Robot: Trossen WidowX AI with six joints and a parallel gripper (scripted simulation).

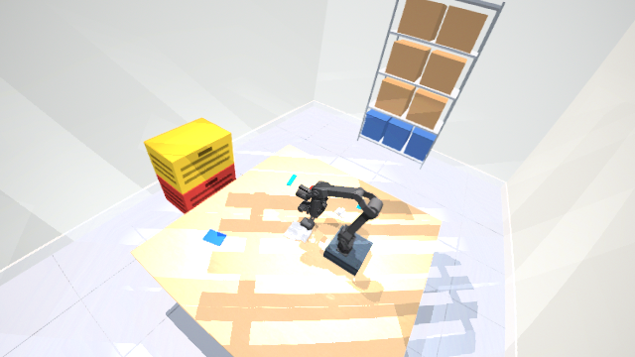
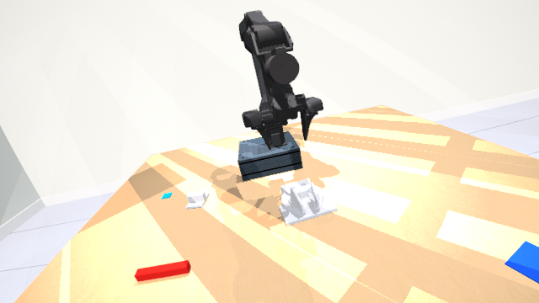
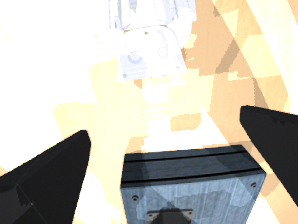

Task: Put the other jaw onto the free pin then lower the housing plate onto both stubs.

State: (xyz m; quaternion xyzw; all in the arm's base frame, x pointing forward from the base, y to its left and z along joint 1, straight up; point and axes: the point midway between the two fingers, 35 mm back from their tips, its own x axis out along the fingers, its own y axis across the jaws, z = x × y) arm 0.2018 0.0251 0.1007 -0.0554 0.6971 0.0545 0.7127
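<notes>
The white gripper base point(image 2: 327, 209) point(image 1: 297, 232) stands on the table. Its two white jaws point(image 2: 297, 205) point(image 2: 314, 201) stand side by side, and their far parts show at the top of the wrist view. The white housing plate point(image 3: 150, 64) lies over the jaws' rear ends, with two round marks showing at the stubs. It looks flat there, but glare hides whether it is fully level and closed. The gear teeth and pins are hidden. My gripper point(image 2: 288, 143) point(image 3: 165, 124) is wide open and empty, raised above and back from the assembly, touching none of it.
The dark arm base point(image 2: 269, 165) point(image 3: 192, 170) is behind the assembly. A small white stand point(image 2: 196, 200) point(image 1: 339, 212) is to one side. A red bar point(image 2: 162, 271), a blue block point(image 1: 214, 237) point(image 2: 526, 261) and cyan pieces point(image 1: 292, 179) point(image 2: 167, 195) lie farther out.
</notes>
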